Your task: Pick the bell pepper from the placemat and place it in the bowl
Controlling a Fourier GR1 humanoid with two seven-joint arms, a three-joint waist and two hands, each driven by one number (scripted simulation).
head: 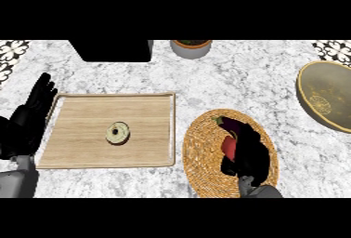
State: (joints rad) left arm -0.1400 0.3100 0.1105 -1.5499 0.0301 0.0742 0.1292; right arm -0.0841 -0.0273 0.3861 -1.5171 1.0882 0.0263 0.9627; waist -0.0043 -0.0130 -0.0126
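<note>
Curling over the woven round placemat (pixel 200 139), the robot's right hand (pixel 250 151) comes in from the lower edge and covers most of the red bell pepper (pixel 229 146). Only a strip of red shows on the hand's left side, between the thumb below and the fingers above, so the fingers and thumb are bent round the pepper. The pepper lies on the placemat, roughly at its middle (whether it is lifted clear of the weave cannot be told from this angle). The bowl (pixel 336 88), olive-gold inside, stands well apart at the right edge, cut off by the frame, with bare marble counter (pixel 240 79) between it and the placemat.

The left hand (pixel 27 121) rests at the left edge, fingers straight and pointing up, just beside a wooden tray (pixel 89 121). A small pale ring-shaped item (pixel 109 134) lies near the middle of the tray. At the top edge stand a black box (pixel 113 50) and a grey pot (pixel 191 49).
</note>
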